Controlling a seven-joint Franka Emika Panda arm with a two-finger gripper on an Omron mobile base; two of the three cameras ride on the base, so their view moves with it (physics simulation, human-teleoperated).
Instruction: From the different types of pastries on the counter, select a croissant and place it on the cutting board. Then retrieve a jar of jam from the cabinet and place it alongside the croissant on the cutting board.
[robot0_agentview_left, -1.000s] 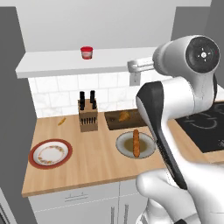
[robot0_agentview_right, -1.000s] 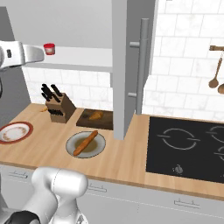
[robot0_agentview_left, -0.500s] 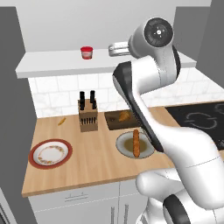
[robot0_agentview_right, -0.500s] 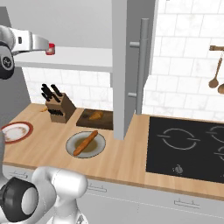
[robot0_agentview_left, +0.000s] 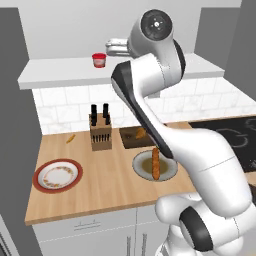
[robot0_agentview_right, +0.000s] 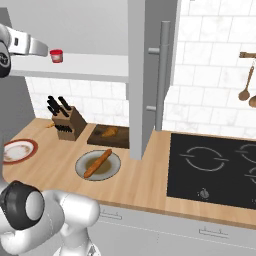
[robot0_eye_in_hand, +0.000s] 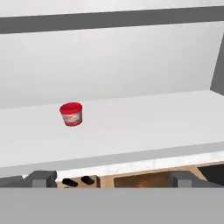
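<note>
I have the pincer (robot0_agentview_left: 111, 48) up at shelf height, close beside the small squat red jar of jam (robot0_agentview_left: 99, 60) but not touching it, fingers spread wide with nothing between them. The jar stands upright on the long white wall shelf (robot0_agentview_left: 60, 72), well back from its front edge in the hand view, left of my centre line.

My worry is the approach: since the jar sits off-centre, a straight push would likely knock it over or shove it further back rather than bracket it. A weak grip could drop it onto the light tan wooden counter (robot0_agentview_left: 110, 185) below.

The lumpy golden-brown croissant (robot0_agentview_right: 110, 132) already lies on the dark brown wooden cutting board (robot0_agentview_right: 100, 141). Beside the board stand a knife block (robot0_agentview_left: 100, 132) and a round plate holding the long orange-brown bread stick (robot0_agentview_left: 155, 163); a patterned plate (robot0_agentview_left: 57, 175) sits further left. The tall grey column (robot0_agentview_right: 150, 75) crowds the board's right side on the descent.
</note>
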